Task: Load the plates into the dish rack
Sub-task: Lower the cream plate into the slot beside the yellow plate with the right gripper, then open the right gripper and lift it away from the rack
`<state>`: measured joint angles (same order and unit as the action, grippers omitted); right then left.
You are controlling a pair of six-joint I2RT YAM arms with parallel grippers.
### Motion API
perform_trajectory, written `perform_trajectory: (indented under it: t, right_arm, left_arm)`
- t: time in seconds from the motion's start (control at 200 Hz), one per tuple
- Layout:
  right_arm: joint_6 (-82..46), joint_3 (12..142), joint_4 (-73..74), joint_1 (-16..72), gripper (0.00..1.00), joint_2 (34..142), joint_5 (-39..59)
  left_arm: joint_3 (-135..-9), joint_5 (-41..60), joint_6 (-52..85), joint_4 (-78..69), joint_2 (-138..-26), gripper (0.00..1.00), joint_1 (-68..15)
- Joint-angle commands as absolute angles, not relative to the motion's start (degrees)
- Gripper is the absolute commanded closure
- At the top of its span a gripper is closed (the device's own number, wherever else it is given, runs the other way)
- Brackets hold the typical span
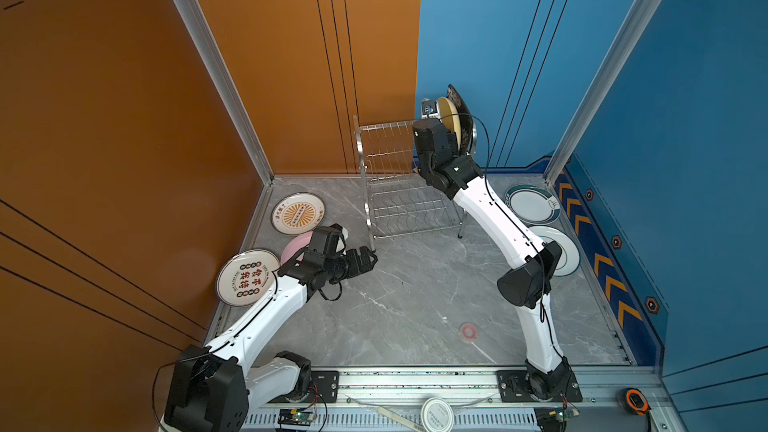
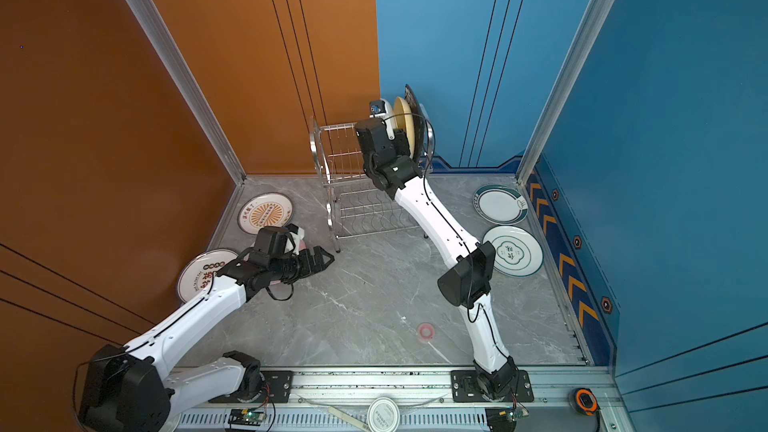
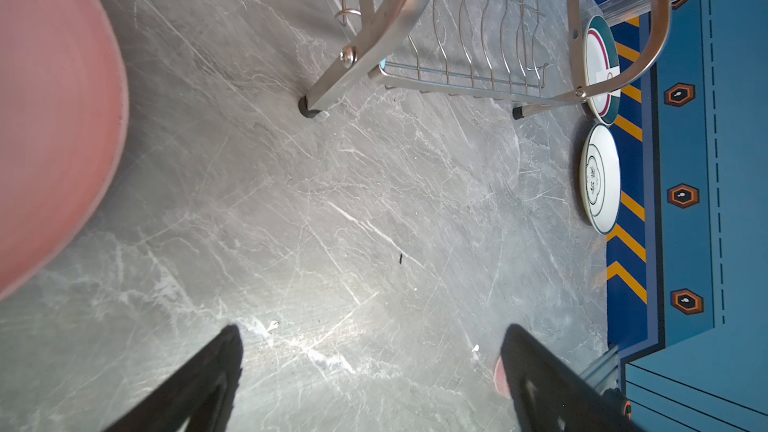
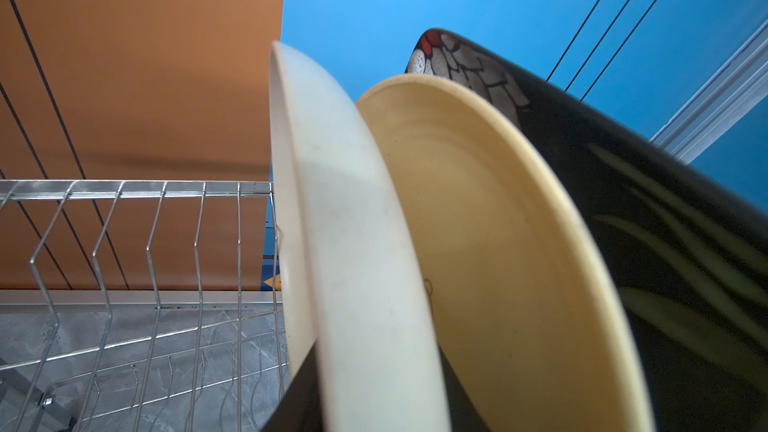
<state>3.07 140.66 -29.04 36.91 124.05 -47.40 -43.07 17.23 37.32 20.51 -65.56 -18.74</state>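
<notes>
We see the pale cream round plate (image 4: 353, 243) standing in the shiny steel wire dish rack (image 1: 386, 147) between our right jaws, whose grip we cannot tell, while our left jaws gape empty over the grey counter (image 1: 415, 292).

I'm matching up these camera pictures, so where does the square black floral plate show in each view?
In a top view: the black floral plate stands upright at the dish rack right end, behind the cream plates.
In a top view: the same spot.
Left wrist: not in it.
Right wrist: close up, behind both cream plates.
Shared landmark: the dish rack, in all four views.
</notes>
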Motion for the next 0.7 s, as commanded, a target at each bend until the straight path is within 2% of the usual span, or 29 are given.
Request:
perform_trajectory:
  t: [0.0, 0.23, 0.455, 0.696]
  right_arm:
    - [2.4, 140.2, -30.5, 37.0, 0.66, 121.1, -46.5]
    - [2.4, 140.2, -30.7, 37.7, 0.63, 119.7, -46.3]
    - [2.3, 140.0, -31.1, 38.2, 0.55, 119.3, -46.1]
    - [2.6, 139.9, -31.0, 39.3, 0.52, 116.2, -46.0]
  left_arm:
    - [-42.6, 18.0, 37.8, 20.6, -64.9, 0.02, -18.4]
    - [-42.9, 17.7, 38.0, 20.6, -64.9, 0.02, -18.5]
    - [-43.1, 17.5, 38.1, 20.6, -64.8, 0.02, -18.7]
    - [-43.3, 17.2, 38.2, 20.5, -64.6, 0.02, -18.9]
